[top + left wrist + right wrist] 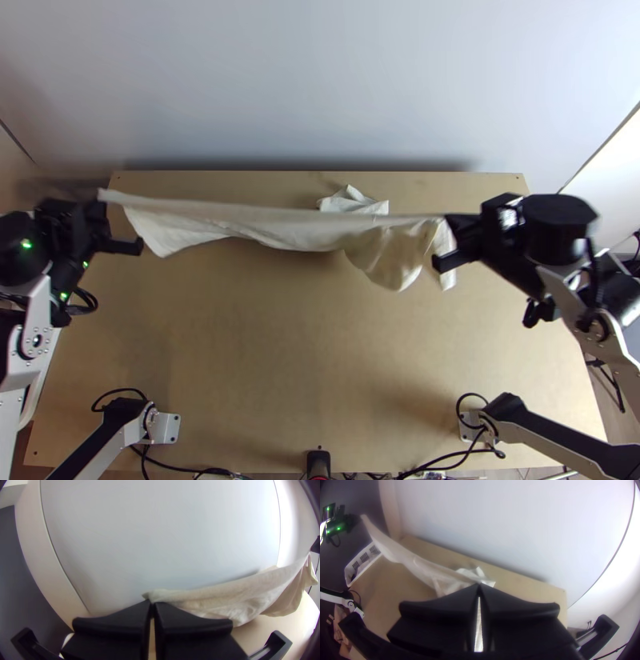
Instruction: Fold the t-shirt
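Apparently, left hand (102,200) and right hand (450,224) hold the t-shirt (280,229) taut.

T-shirt (240,224): off-white, plain; warmer cream in the drape beside the right tool (450,242). White cloth (352,201) at the surface's far side: paler. Surface (280,344): light tan, faint wood tone. Wall (320,88): pale blue-grey. Left tool (116,226) and right tool: both matte black. Arm links (36,340): white, joints black. Indicator lights (26,243), left arm: bright green. Cables (172,466): black. Container (364,557), right wrist view: white, dark grid-patterned patches along its side.
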